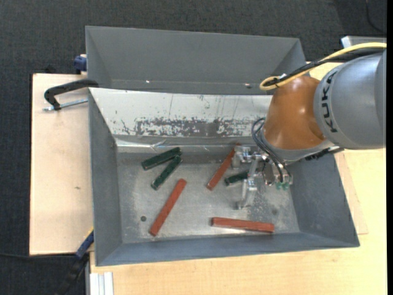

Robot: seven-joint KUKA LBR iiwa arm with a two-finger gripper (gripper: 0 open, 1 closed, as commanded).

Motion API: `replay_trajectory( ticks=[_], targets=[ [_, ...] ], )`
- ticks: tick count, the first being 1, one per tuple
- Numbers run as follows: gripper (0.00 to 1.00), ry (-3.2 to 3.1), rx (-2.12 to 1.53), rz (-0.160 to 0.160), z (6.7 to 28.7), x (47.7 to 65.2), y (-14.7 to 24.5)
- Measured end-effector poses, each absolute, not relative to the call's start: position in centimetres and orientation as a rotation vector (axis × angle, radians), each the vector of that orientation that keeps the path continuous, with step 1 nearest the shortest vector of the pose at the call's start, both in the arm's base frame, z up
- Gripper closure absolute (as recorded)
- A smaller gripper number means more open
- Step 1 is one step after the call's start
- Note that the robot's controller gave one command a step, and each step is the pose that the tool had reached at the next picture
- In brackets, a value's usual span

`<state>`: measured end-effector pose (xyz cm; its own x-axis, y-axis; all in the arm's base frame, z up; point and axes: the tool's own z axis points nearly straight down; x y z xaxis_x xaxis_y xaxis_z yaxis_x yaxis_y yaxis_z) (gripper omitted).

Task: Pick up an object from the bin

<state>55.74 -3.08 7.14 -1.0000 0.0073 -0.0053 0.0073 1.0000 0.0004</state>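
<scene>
We see the gripper low inside the grey bin, right of centre, under the arm's orange cover. Whether its jaws are spread or pressed together we can't tell, as the metal parts overlap from above.

Nearest thing is a short dark green piece, just beside the gripper on its left. We can't tell if they touch. A slanted red stick lies just left of that piece, w/ its upper end toward the back wall.

A flat red stick lies near the front wall, below the gripper and apart from it. A long red-brown stick lies diagonally left of centre. Two dark green sticks sit close together at back left.

The bin floor is dull grey metal, scuffed and speckled. The back wall has a worn, scratched band across it. Outside the bin, dark carpet.
</scene>
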Motion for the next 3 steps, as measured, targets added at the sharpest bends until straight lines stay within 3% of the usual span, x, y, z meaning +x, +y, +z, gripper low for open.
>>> replay_trajectory(
  ticks=[1, 2, 3],
  targets=[
    [1.0, 3.136, 0.011, 0.001, 7.1, 55.7, -3.1],
    [1.0, 3.136, 0.011, 0.001, 7.1, 55.7, -3.1],
    [1.0, 3.138, -0.032, 0.001, 28.3, 55.4, -3.2]
  ],
)
